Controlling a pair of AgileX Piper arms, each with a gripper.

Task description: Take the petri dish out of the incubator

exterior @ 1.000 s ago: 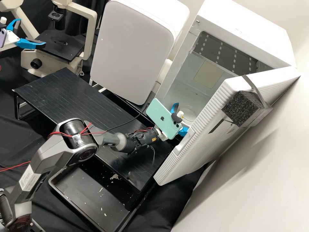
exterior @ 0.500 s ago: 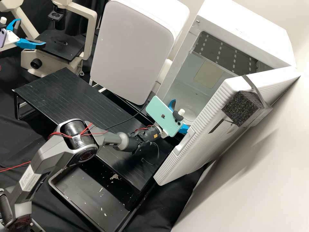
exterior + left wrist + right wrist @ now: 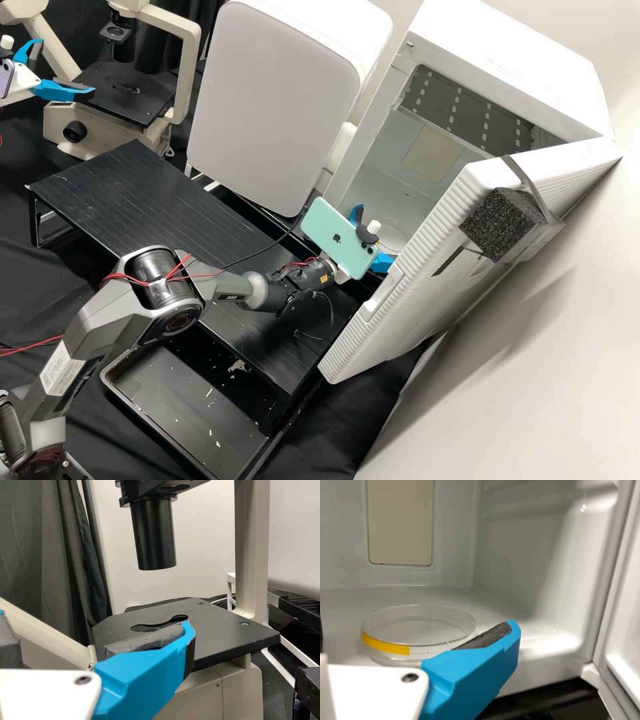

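In the high view, my right gripper point(image 3: 377, 235) stands open at the mouth of the white incubator point(image 3: 513, 60), a teal phone mounted over it. The clear petri dish point(image 3: 400, 233) lies on the incubator floor just beyond. In the right wrist view, the dish point(image 3: 385, 644), banded with yellow tape, lies flat, partly behind one finger of my right gripper point(image 3: 417, 630); nothing is held. My left gripper point(image 3: 65, 67) is at the high view's upper left, open beside the microscope. In the left wrist view, the fingers of my left gripper point(image 3: 97, 625) are apart before the microscope stage point(image 3: 225, 630).
The incubator's ribbed door point(image 3: 427, 267) is swung open, close beside the right gripper. A black raised platform point(image 3: 140, 200) runs under the right arm, with a black tray point(image 3: 193, 407) in front. A grey-white box point(image 3: 273, 107) stands left of the incubator.
My right gripper has shifted slightly upward in the high view and its wrist has turned a little, mostly during the first half second. The left gripper has kept still.
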